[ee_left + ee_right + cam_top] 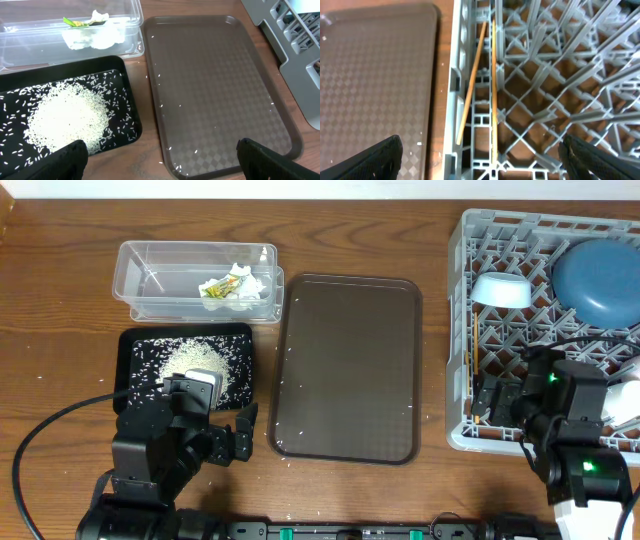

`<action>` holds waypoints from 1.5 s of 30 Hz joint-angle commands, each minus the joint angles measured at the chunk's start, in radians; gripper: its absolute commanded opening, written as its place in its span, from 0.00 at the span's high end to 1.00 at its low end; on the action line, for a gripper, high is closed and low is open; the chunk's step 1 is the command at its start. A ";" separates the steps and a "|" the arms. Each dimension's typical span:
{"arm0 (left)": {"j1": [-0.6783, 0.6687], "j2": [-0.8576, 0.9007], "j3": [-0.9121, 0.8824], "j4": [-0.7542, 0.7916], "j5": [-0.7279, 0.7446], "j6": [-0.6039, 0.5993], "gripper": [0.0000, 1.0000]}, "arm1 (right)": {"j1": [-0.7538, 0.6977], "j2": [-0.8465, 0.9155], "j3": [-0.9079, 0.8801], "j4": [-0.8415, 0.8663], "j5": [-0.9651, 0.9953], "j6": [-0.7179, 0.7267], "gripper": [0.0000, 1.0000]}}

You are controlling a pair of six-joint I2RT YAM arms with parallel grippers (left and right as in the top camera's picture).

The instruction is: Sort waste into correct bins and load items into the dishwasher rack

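Two thin wooden chopsticks (493, 75) lie before the spread right pincer (480, 150). A nudge could drop them through the grey plastic rack (461, 50).

A dark brown wooden table (60, 310), its reddish grain running in long streaks from side to side, fills nearly the whole overhead view and shows as narrow bands of wood in both wrist views. Along its far edge runs a plain off-white strip (300, 188), though whether it is wall or floor cannot be told. The light is even and bright, leaving only soft, short shadows and a faint sheen on the wood.
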 commanded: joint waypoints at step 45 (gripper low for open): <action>0.004 0.002 -0.008 0.002 -0.013 0.010 0.02 | 0.001 -0.774 -0.687 0.579 0.059 -0.030 0.01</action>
